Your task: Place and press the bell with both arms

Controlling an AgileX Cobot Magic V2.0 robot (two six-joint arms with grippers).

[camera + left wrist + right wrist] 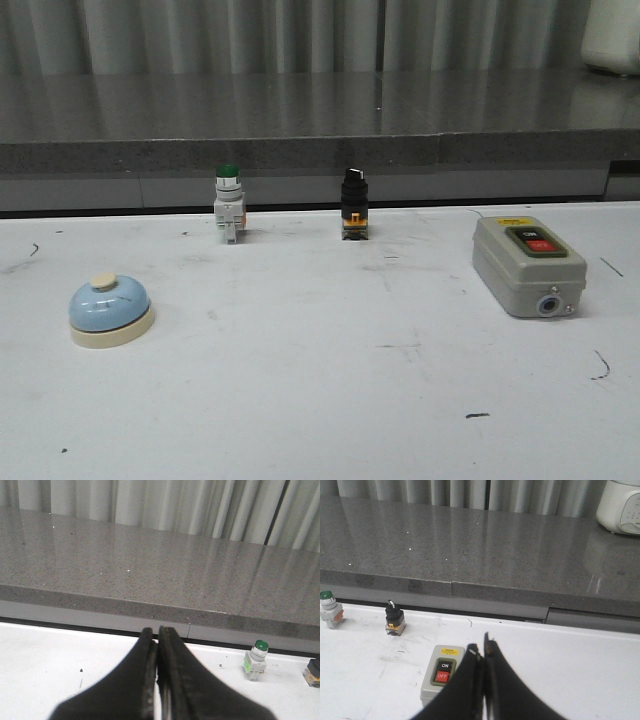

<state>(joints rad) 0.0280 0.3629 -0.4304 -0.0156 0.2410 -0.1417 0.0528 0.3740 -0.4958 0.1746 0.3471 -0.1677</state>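
The bell (111,310), a light-blue dome with a cream base and cream button, sits on the white table at the left in the front view. It does not show in either wrist view. Neither gripper shows in the front view. My left gripper (156,632) is shut and empty above the table's left part, facing the back ledge. My right gripper (482,649) is shut and empty, hovering well above the table, near the grey switch box (440,674).
A green-capped push button (228,203) and a black selector switch (354,204) stand near the table's back edge. The grey switch box (528,265) lies at the right. A grey stone ledge (320,115) runs behind the table, with a white appliance (622,506) on it.
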